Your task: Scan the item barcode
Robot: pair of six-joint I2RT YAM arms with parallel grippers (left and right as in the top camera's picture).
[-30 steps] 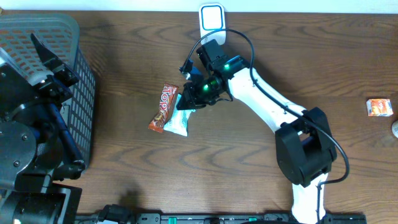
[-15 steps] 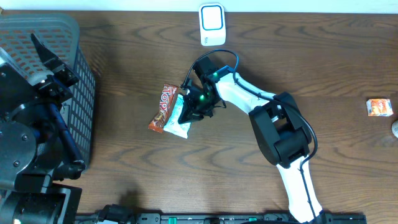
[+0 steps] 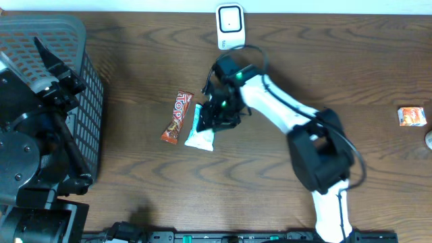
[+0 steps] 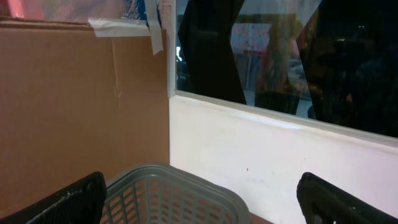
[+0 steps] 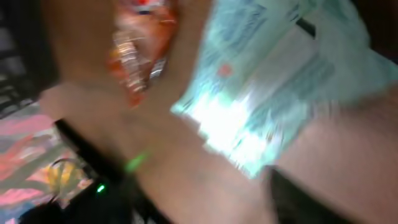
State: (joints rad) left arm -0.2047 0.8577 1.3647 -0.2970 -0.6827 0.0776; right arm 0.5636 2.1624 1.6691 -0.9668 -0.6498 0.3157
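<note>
Right end effector [image 3: 217, 116] hangs low over the bench [image 3: 223, 196]. Its wrist view is smeared with motion, but its jaws stand about half open and grip nothing; we cannot tell whether they are moving. Just beside it, on its basket side, we note the white-and-teal packet [image 3: 201, 133] lying flat on the bench; it fills much of the wrist view [image 5: 273, 93]. Just past the packet's far edge, one step further from the end effector, lies a red candy bar [image 3: 177, 118]. The white scanner [image 3: 230, 25] stands well apart from the end effector, at the bench's back edge. Farther off, the grey basket [image 3: 88, 101] sits at the bench end. The left end effector [image 4: 200, 186] is above it, jaws spread wide and holding nothing. A small orange pack [image 3: 412, 116] lies far off on the opposite side.
</note>
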